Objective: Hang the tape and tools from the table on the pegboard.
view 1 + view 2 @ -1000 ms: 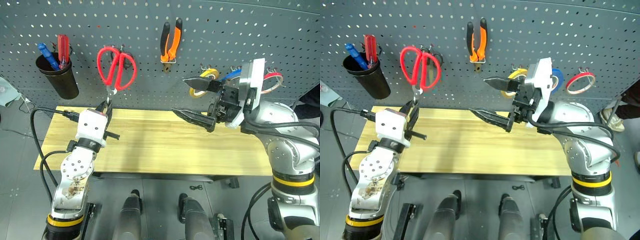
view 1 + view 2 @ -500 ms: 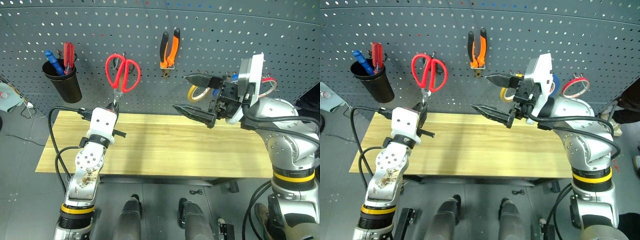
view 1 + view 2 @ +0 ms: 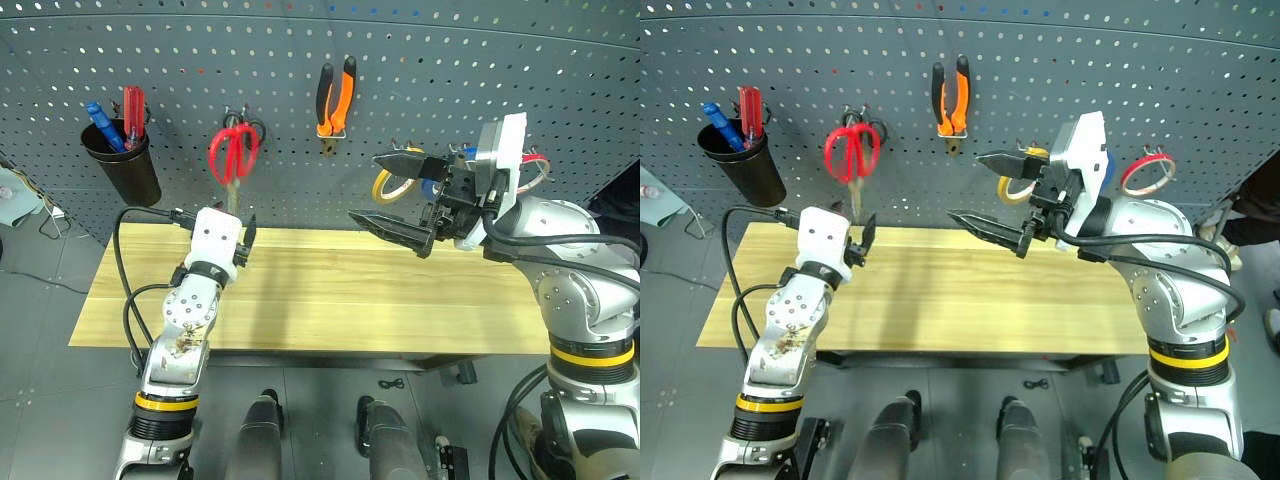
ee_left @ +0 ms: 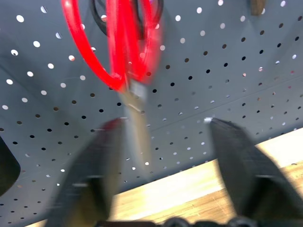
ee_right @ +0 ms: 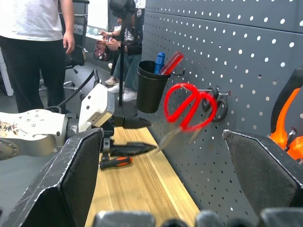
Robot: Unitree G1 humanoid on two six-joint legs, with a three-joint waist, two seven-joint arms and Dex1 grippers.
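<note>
Hanging scissors (image 3: 233,154) above open left tool (image 3: 234,238)

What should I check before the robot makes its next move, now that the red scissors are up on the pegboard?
1. Red scissors on a pegboard hook: ok, though blurred, possibly swinging.
2. Left gripper open, fingers apart from the blades: ok.
3. Pliers hung: ok.
4. Blue tape hung: cannot tell, largely hidden behind the right arm.
5. Screwdriver hung: not ok, lying on the table.
6. Right gripper open, empty: ok.
</note>
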